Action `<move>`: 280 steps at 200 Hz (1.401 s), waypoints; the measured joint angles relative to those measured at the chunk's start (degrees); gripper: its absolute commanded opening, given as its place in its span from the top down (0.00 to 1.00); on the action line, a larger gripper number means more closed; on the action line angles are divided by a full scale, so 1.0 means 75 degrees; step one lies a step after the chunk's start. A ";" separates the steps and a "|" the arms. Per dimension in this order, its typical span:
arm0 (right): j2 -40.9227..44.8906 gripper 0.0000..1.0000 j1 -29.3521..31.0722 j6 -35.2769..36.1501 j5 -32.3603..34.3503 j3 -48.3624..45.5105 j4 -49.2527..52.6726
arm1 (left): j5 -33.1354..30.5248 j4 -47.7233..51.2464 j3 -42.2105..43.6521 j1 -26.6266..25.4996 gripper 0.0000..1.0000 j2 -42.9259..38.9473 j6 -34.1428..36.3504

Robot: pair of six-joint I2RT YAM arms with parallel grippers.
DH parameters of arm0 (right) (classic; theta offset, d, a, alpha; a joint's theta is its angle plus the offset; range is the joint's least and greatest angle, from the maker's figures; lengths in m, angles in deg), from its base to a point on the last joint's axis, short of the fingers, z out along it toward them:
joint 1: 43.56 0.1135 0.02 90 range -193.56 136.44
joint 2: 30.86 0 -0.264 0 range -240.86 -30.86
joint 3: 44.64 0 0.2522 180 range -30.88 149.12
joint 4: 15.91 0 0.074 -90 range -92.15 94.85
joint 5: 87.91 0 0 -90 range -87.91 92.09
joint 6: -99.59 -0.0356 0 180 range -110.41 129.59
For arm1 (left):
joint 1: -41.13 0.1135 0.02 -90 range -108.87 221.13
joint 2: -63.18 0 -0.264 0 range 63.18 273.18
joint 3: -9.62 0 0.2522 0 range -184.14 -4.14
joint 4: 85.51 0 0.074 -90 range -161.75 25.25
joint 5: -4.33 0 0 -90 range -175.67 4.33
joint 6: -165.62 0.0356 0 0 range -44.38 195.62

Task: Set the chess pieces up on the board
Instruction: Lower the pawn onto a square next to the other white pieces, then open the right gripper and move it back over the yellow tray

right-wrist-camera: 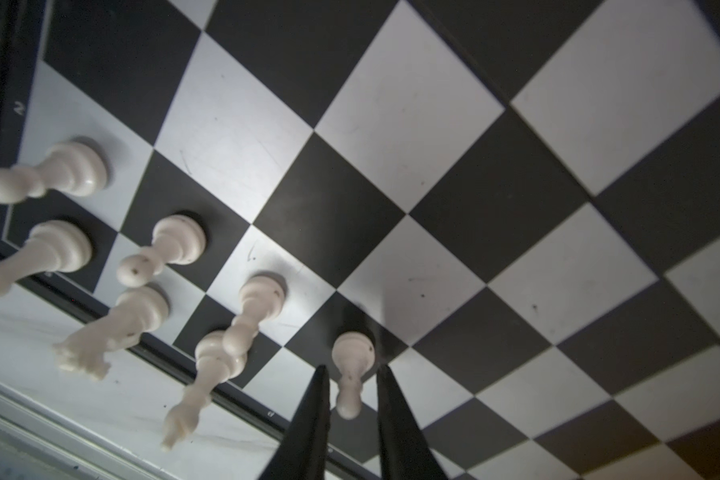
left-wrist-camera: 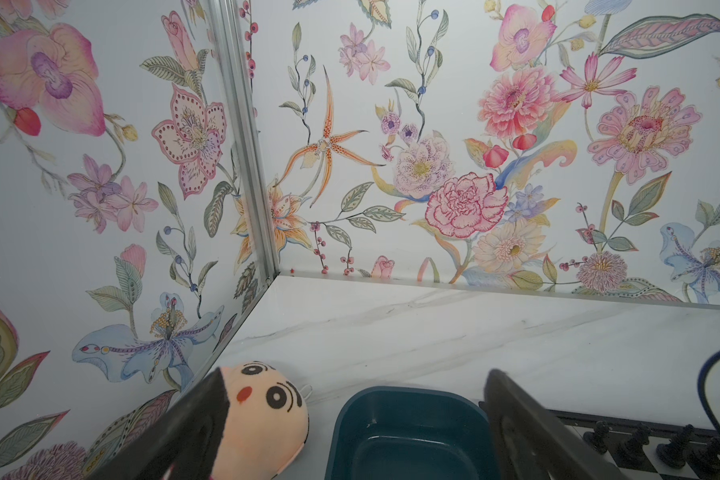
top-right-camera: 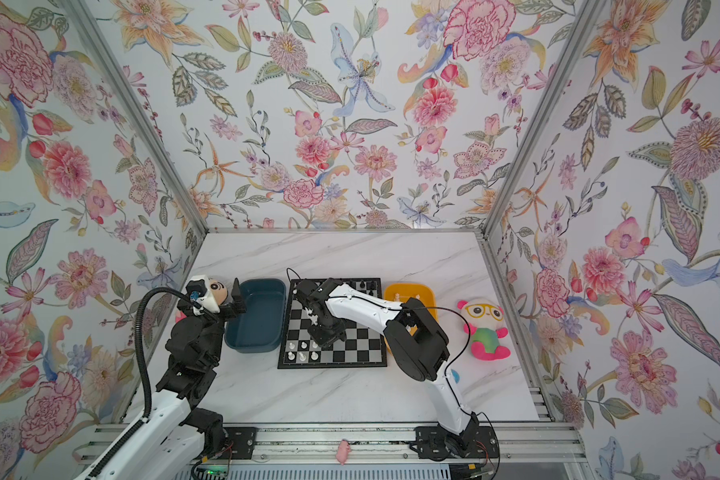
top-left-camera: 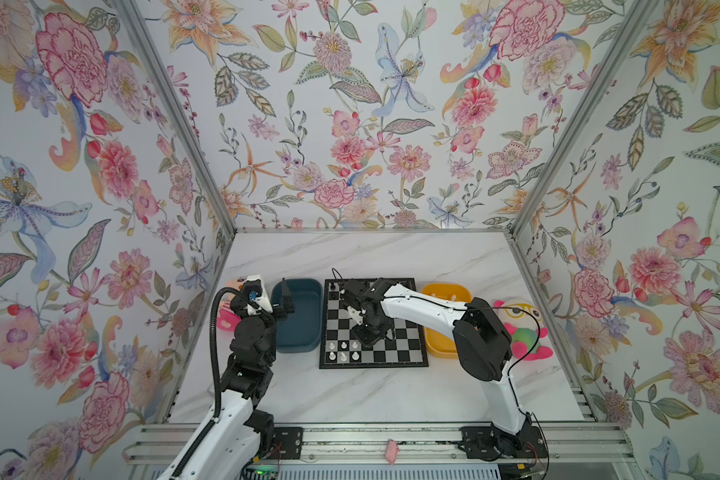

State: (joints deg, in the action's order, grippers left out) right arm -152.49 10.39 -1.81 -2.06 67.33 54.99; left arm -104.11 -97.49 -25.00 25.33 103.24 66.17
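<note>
- Presently seven white chess pieces (right-wrist-camera: 254, 299) stand on the board (right-wrist-camera: 412, 108), clustered at its near-left corner: four pawns, three taller ones.
- Pieces: glossy ivory plastic, turned stems, round bases.
- Board: flat, scuffed black and silvery checks, black border.
- Right claw (right-wrist-camera: 351, 370): tapered black fingers slightly parted around one pawn (right-wrist-camera: 352, 353), released.
- Left claw (left-wrist-camera: 356, 374): spread wide, empty, above one teal tray (left-wrist-camera: 391, 399).
- One yellow tray (top-left-camera: 445, 353) on the marbled table (top-left-camera: 350, 395).

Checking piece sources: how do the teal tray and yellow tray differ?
Colour: the teal tray is dark blue-green, the yellow tray bright yellow. Contents: the teal tray looks empty; the yellow tray holds a few white pieces. Position: the teal tray sits left of the board, the yellow tray right. Both are rounded rectangular trays.
</note>
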 measured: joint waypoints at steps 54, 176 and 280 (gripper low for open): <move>0.0090 0.70 -0.0003 -0.0038 0.0032 -0.0003 0.0003 | 0.0000 0.0000 0.0000 0.0000 0.03 0.0000 0.0000; 0.2774 0.71 -0.2299 -0.0073 0.1142 -0.1224 -0.0079 | 0.0000 -0.0006 0.0000 0.0000 0.03 0.0423 0.0000; 0.2451 0.68 -0.4331 0.0440 0.1204 -0.1813 -0.1107 | -0.0029 -0.0012 -0.0350 0.0000 0.03 0.1510 0.0035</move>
State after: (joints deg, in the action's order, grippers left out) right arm -134.10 -22.09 1.49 6.97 53.74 46.69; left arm -104.32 -97.58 -27.62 25.33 114.56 66.43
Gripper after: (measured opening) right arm 0.314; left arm 0.974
